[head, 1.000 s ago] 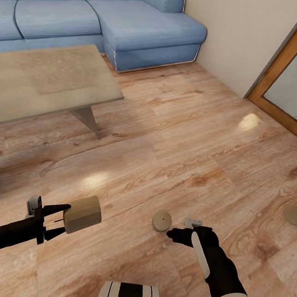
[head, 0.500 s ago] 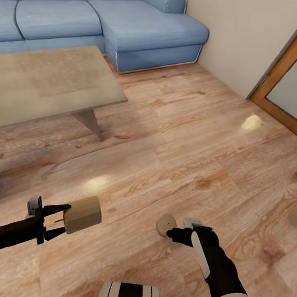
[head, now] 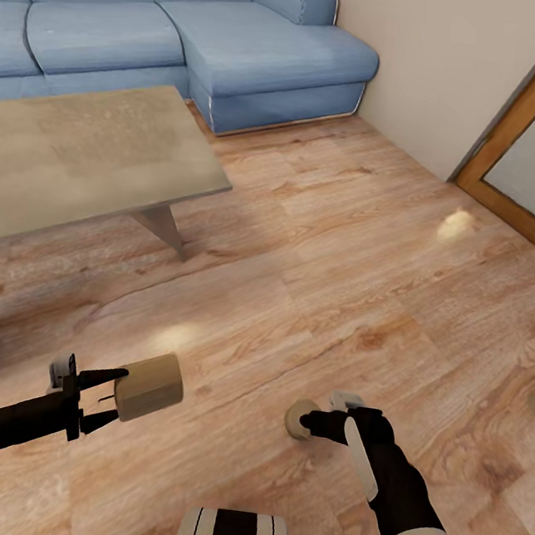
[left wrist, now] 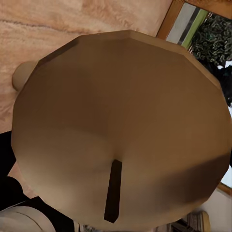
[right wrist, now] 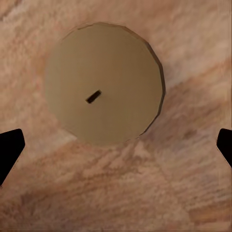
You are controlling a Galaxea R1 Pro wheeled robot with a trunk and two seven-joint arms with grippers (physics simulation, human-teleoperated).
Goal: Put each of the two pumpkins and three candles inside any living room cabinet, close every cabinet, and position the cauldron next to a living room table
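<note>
Holding 1 candle (head: 150,386) tight on its side, the left gripper (head: 107,400) hangs over the floor (head: 344,260). The right gripper (head: 315,422) is spread wide above another candle (head: 297,418) standing there, away from the table (head: 89,153).

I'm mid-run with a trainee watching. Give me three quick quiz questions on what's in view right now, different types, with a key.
1. True or false: the left gripper holds a candle.
2. Multiple choice: the candle on the floor lies nearest (A) the sofa, (B) the right gripper, (C) the table.
3. In the right wrist view, how do the right jaws stand around the floor candle?

Key: 1 true. 2 B. 3 Spread wide to either side, above its wick end, not touching it.
</note>
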